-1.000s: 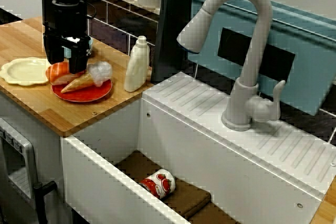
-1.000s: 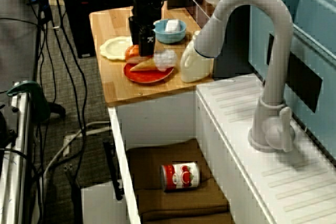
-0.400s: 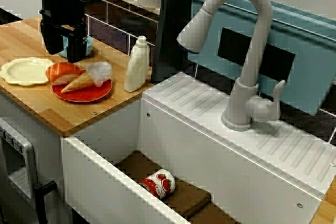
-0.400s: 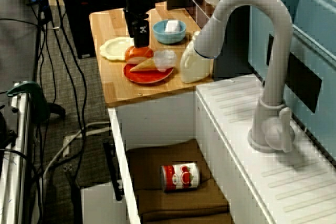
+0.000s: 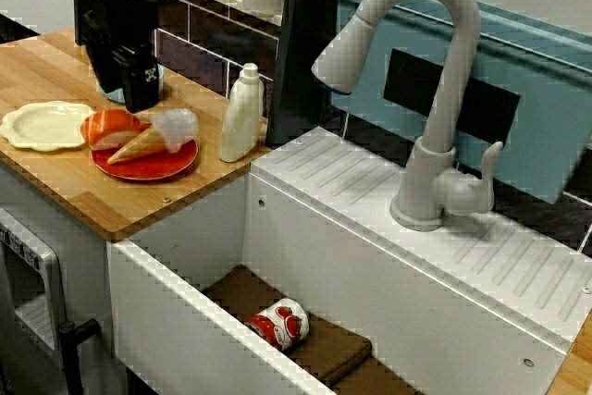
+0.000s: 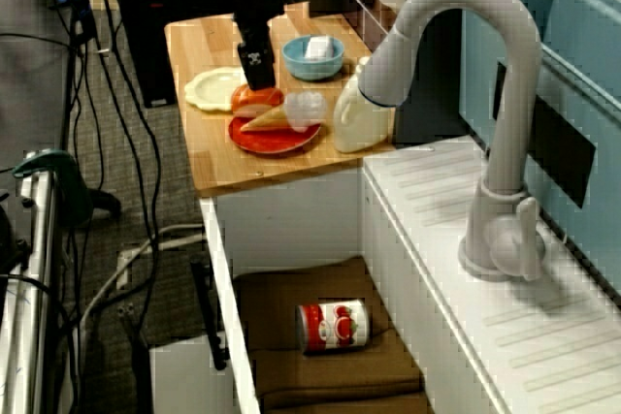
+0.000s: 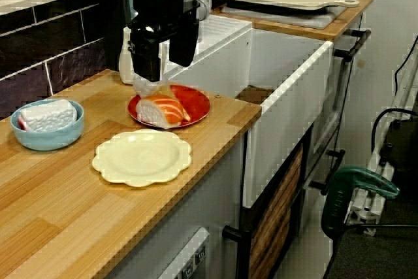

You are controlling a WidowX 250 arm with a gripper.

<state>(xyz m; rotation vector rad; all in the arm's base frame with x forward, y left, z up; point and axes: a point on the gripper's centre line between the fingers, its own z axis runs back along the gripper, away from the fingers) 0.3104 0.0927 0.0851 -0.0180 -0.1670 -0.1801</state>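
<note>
The gripper (image 7: 164,57) is observed above the salmon sushi (image 7: 160,110) on the red plate (image 7: 198,101), its fingers held apart, clear of it.

Sushi (image 5: 113,127) on plate (image 5: 159,166) beside bottle (image 5: 241,117)

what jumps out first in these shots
A black end effector hangs open above a round red plate holding an orange salmon sushi piece and a wafer cone, on the wooden counter. A pale curved tap arches over the white sink, where a red tin can lies on brown cloth.
</note>
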